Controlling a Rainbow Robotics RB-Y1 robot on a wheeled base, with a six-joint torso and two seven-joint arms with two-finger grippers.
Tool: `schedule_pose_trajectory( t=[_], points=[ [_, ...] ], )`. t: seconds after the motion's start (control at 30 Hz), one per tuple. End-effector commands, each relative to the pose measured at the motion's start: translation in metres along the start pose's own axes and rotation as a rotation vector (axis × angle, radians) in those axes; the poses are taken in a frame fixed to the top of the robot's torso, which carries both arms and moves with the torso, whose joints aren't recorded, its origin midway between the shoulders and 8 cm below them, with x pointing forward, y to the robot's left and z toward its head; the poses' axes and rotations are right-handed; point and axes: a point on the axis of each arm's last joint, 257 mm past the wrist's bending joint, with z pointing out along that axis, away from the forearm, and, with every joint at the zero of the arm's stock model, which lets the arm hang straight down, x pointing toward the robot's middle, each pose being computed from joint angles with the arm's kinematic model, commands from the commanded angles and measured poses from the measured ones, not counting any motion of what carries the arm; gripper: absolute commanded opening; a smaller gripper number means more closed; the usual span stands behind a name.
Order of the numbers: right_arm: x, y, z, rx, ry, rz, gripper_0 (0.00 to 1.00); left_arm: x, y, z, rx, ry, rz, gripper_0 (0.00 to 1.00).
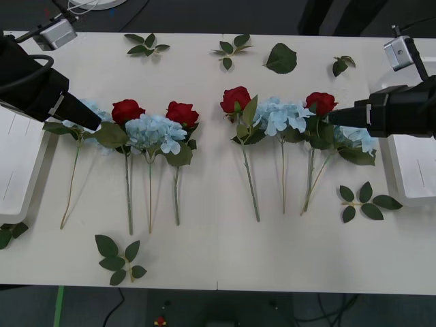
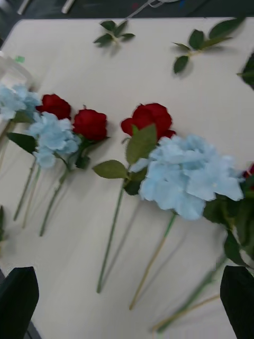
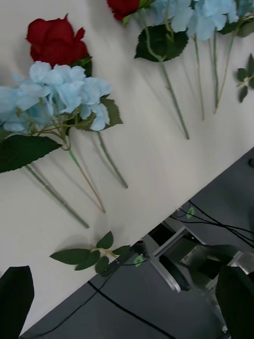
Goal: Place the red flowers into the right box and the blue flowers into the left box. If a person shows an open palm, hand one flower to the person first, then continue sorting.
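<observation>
Left gripper (image 1: 95, 125): black fingers (image 3: 16, 296) spread, empty, beside the row's leftmost blue flowers (image 1: 155, 132). Right gripper (image 1: 334, 117): spread, empty, beside the rightmost of the red flowers (image 1: 320, 103). Flowers: mid-table, blooms far, stems toward robot.

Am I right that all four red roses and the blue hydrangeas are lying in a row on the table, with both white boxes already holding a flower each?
Not quite: the front view shows the left box and the right box holding no flowers. The red roses and blue hydrangeas do all lie in a row on the table.
</observation>
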Motion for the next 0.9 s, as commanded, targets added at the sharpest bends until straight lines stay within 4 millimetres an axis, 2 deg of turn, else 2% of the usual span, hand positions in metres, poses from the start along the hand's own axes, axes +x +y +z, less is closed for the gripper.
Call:
schedule_pose_trajectory(
  t=[0.03,0.27,0.53,0.8,0.87,0.9],
  points=[
    [0.016,-0.017,-0.009,0.119,0.113,0.130,1.00,0.002,0.029,-0.013,-0.133,-0.008,-0.077,1.00],
    [0.044,-0.039,-0.003,0.280,0.232,0.298,1.00,0.027,0.078,0.017,-0.223,0.004,-0.186,1.00],
    [0.056,-0.055,0.031,0.397,0.236,0.446,1.00,0.055,0.130,0.057,-0.300,-0.008,-0.218,1.00],
    [0.070,-0.076,0.058,0.496,0.187,0.572,1.00,0.056,0.177,0.077,-0.403,-0.044,-0.175,1.00],
    [0.074,-0.082,0.064,0.512,0.172,0.607,1.00,0.052,0.200,0.088,-0.436,-0.089,-0.165,1.00],
    [0.074,-0.082,0.064,0.512,0.172,0.607,1.00,0.052,0.200,0.088,-0.436,-0.089,-0.165,1.00]
  ],
)
